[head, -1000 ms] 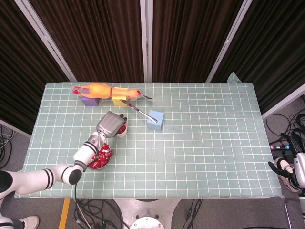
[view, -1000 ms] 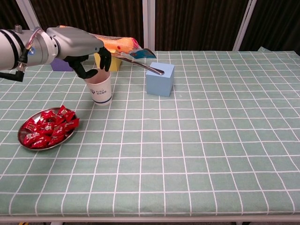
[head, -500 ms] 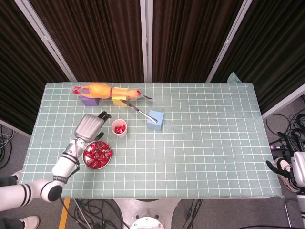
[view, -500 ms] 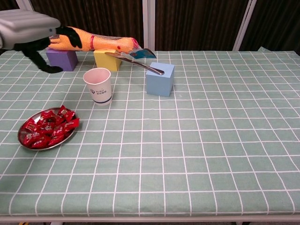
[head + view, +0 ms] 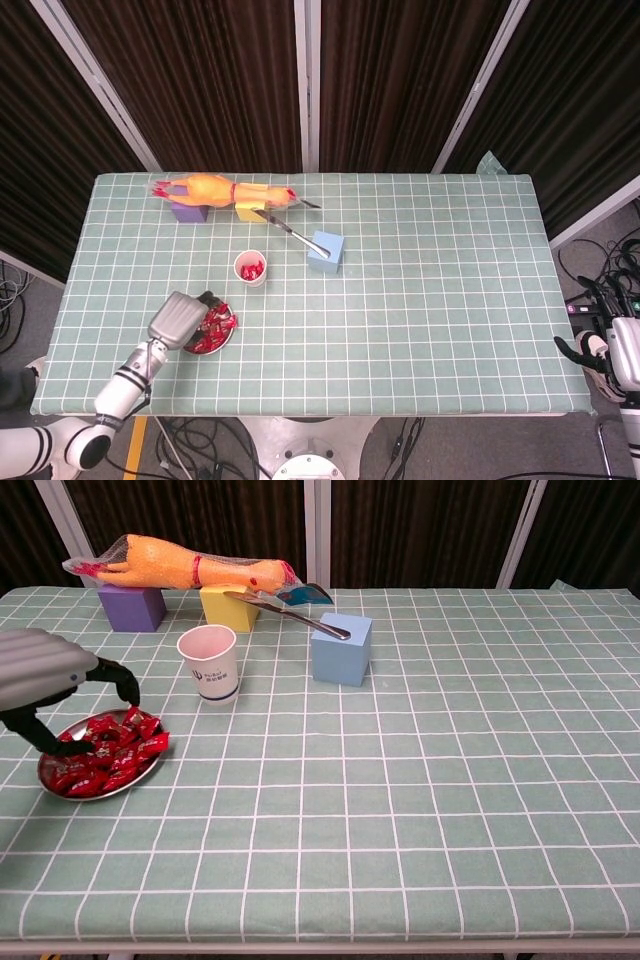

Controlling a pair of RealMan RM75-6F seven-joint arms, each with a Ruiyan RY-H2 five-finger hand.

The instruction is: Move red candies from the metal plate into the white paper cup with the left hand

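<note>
The metal plate point(image 5: 112, 788) near the table's front left holds a heap of red candies point(image 5: 110, 752). My left hand point(image 5: 48, 675) arches over the plate's left side with fingertips point(image 5: 128, 690) pointing down at the candies and thumb apart; nothing shows in its grip. In the head view the left hand point(image 5: 176, 320) covers the plate's point(image 5: 224, 341) left part. Behind the plate, the white paper cup point(image 5: 209, 664) stands upright, with red candies inside the cup point(image 5: 251, 268). My right hand point(image 5: 598, 352) hangs off the table's right edge, holding nothing.
A blue block point(image 5: 341, 648) stands right of the cup with a metal utensil point(image 5: 296, 611) resting across it and a yellow block point(image 5: 228, 608). A rubber chicken point(image 5: 190, 568) lies on the yellow block and a purple block point(image 5: 132, 607) at the back left.
My left hand left the cup's rim, swung back toward the front left and came down over the plate of candies. The right hand stayed off the table.
</note>
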